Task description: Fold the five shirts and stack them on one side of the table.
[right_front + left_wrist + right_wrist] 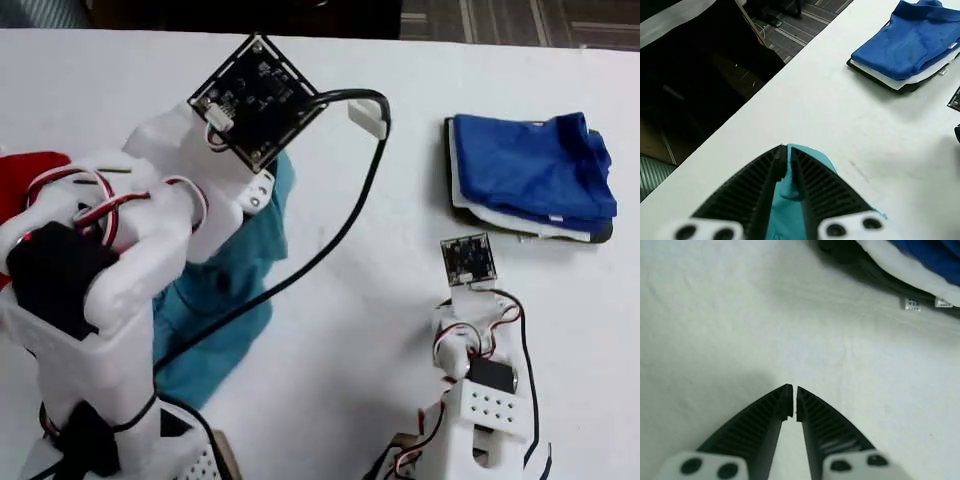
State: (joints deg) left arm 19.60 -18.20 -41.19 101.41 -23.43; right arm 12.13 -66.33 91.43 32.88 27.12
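Left tool: the jaws are found closed to a thin slit, with teal cloth pinched between them. The teal shirt is seen draped from this tool down onto the bench, where its lower part is crumpled beside the base of the left arm.

Right tool: the jaws are found almost together, with only a hairline gap at the tips, and nothing is held. This tool is positioned over the white bench surface, well apart from the teal shirt.

A folded stack is recorded ahead of the right tool, off to its right, and well ahead of the left tool, off to one side. The blue shirt is laid on top, the white shirt directly beneath it and the black shirt at the bottom. The edges of the lower two are exposed along the side nearer the tools.

A red shirt is partly seen at the bench edge, on the side of the left arm away from the right tool
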